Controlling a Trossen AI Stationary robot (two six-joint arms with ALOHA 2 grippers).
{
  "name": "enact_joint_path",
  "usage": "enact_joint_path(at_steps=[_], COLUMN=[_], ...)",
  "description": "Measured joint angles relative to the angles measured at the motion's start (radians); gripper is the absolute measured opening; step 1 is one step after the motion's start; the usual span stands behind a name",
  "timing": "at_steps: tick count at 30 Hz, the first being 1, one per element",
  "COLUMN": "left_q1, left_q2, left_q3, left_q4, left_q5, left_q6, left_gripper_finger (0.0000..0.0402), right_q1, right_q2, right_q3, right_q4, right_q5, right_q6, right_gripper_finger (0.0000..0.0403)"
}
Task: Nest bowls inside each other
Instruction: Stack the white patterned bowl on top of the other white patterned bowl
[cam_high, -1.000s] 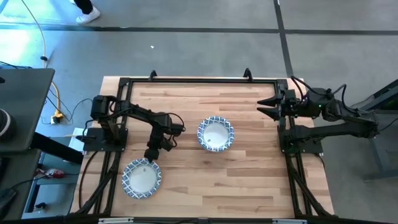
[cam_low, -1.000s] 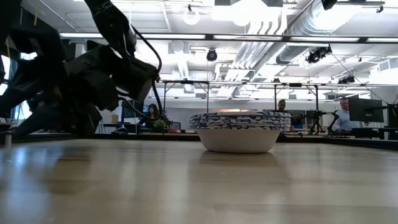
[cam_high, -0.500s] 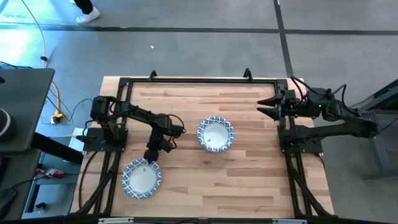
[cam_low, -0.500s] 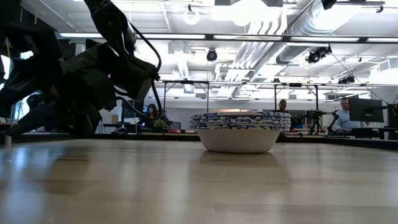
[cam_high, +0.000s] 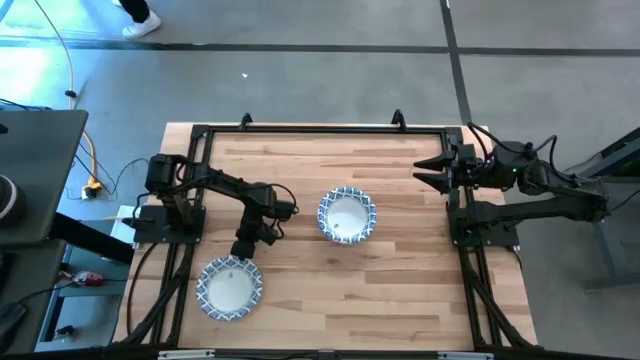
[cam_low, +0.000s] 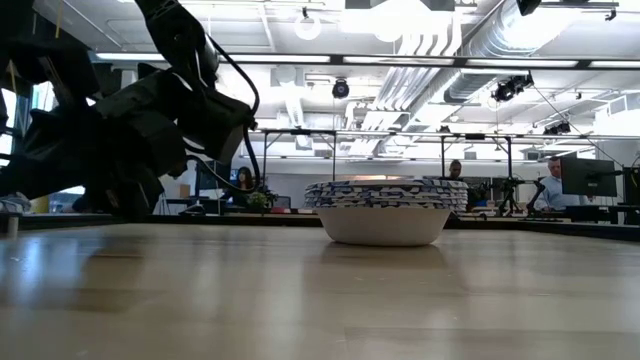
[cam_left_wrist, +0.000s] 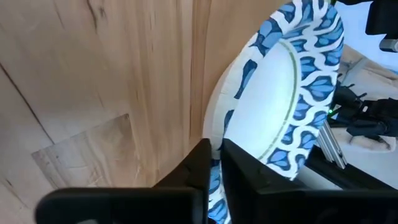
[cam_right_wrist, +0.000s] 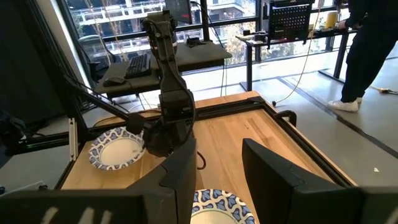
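Light butcher-block wooden table (cam_high: 380, 290), black metal frame round edges. Two things sitting on it, that's about it. Stack of nested shallow round bowls, white centres, blue-and-white patterned rims (cam_high: 347, 215), roughly mid-table; from table height (cam_low: 385, 212) several rims show layered, base flat on wood. Single bowl of same pattern (cam_high: 229, 287) at near-left corner, well apart from stack, seems pinched at rim (cam_left_wrist: 292, 93), fully inside table edge.
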Motion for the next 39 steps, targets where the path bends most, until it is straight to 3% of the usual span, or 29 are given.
enact_joint_path(at_steps=[13,22,39], left_q1=[0.013,0.065,0.272], left_q2=[0.000,0.000,-0.081], left_q3=[0.000,0.019,0.308], left_q4=[-0.014,-0.055,-0.145], left_q5=[0.006,0.073,0.070], left_q6=[-0.001,0.001,-0.036], left_gripper_finger=[0.0004,0.0004,0.0003], right_q1=[0.000,0.000,0.000], right_q2=[0.000,0.000,0.001], right_q3=[0.000,0.000,-0.020], right_q4=[0.000,0.000,0.006], right_q5=[0.000,0.005,0.008], right_q6=[0.000,0.000,0.022], right_gripper_finger=[0.0121,0.0121,0.0121])
